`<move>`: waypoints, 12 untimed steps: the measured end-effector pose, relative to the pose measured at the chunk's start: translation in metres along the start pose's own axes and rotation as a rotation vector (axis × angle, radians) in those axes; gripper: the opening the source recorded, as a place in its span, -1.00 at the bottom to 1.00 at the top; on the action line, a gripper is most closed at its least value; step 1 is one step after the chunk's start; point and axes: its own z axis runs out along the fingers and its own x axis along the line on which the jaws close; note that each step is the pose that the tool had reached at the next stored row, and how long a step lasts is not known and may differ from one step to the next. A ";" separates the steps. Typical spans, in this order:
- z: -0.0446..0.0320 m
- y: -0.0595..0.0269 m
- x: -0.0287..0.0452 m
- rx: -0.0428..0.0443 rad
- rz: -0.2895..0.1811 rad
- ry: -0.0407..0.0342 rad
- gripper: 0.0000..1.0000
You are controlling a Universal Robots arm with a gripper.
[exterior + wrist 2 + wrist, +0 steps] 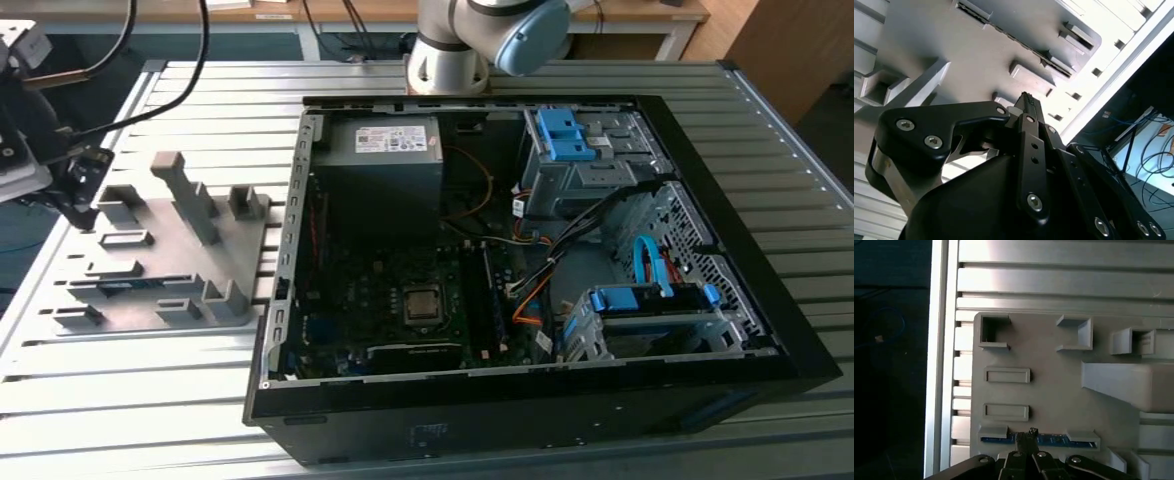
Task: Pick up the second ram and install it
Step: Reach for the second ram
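Observation:
The second ram (1054,440) is a thin blue-green strip lying on edge between two low holders of the grey fixture plate (1054,390). In the exterior view the ram (134,286) sits near the plate's front, at the exterior view's left. My gripper (1030,434) hovers above the plate with its black fingertips pressed together and nothing between them; their tip is off to the side of the ram. The second wrist view shows the same shut fingers (1026,107) pointing at the plate. In the exterior view the gripper (83,205) hangs over the plate's left edge.
An open computer case (534,260) lies on the slatted metal table (134,380) right of the fixture plate (174,300), with the motherboard (400,310), cables and blue drive cages inside. Upright grey blocks (187,195) stand on the plate. The arm's base (454,50) is behind the case.

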 end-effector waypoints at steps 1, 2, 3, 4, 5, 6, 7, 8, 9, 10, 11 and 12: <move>0.0018 -0.0001 -0.0008 0.0002 -0.006 0.0011 -0.80; 0.0036 -0.0003 -0.0018 0.0003 -0.010 0.0021 -0.80; 0.0053 -0.0006 -0.0027 0.0004 -0.013 0.0030 -0.80; 0.0071 -0.0010 -0.0035 0.0004 -0.016 0.0037 -0.80; 0.0089 -0.0020 -0.0040 0.0004 -0.018 0.0043 -0.80; 0.0106 -0.0036 -0.0041 0.0006 -0.019 0.0049 -0.80; 0.0124 -0.0060 -0.0042 0.0006 -0.020 0.0049 -0.80; 0.0145 -0.0086 -0.0043 0.0005 -0.020 0.0048 -0.80; 0.0162 -0.0110 -0.0044 0.0006 -0.020 0.0050 -0.80; 0.0180 -0.0133 -0.0045 0.0006 -0.021 0.0051 -0.80; 0.0198 -0.0154 -0.0048 0.0006 -0.021 0.0053 -0.80; 0.0217 -0.0170 -0.0055 0.0005 -0.022 0.0051 -0.80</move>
